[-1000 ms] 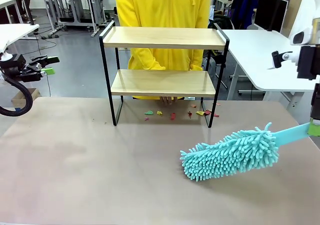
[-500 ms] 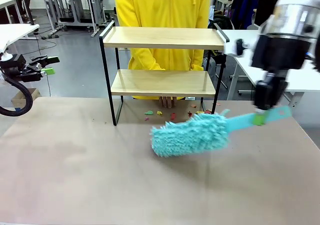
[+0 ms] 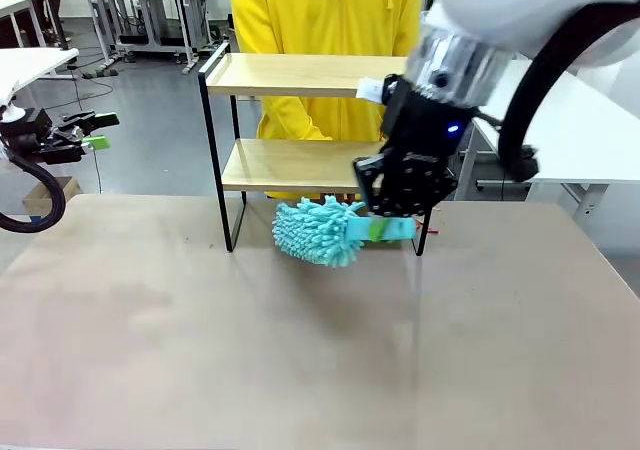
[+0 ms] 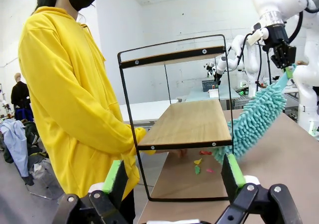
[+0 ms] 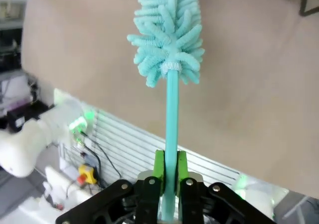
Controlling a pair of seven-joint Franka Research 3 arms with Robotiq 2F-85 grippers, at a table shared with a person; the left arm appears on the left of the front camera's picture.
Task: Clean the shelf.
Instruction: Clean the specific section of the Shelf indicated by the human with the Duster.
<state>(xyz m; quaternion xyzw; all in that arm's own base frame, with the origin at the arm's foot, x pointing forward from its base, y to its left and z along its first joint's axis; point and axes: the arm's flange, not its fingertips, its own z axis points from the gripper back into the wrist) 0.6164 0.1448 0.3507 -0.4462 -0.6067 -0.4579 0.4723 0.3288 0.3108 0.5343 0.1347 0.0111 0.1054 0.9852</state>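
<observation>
At the upper centre of the front view, the shelf [image 3: 300, 165] stands on the table [image 3: 200, 350]. The right gripper [image 3: 385, 228], just in front of the shelf's lower right post, has its jaws clamped on the handle of a teal duster [image 3: 315, 232]; the duster head sits just below the lower board. At the left edge, the left gripper [image 3: 98, 132] has its jaws apart, well clear of the shelf
</observation>
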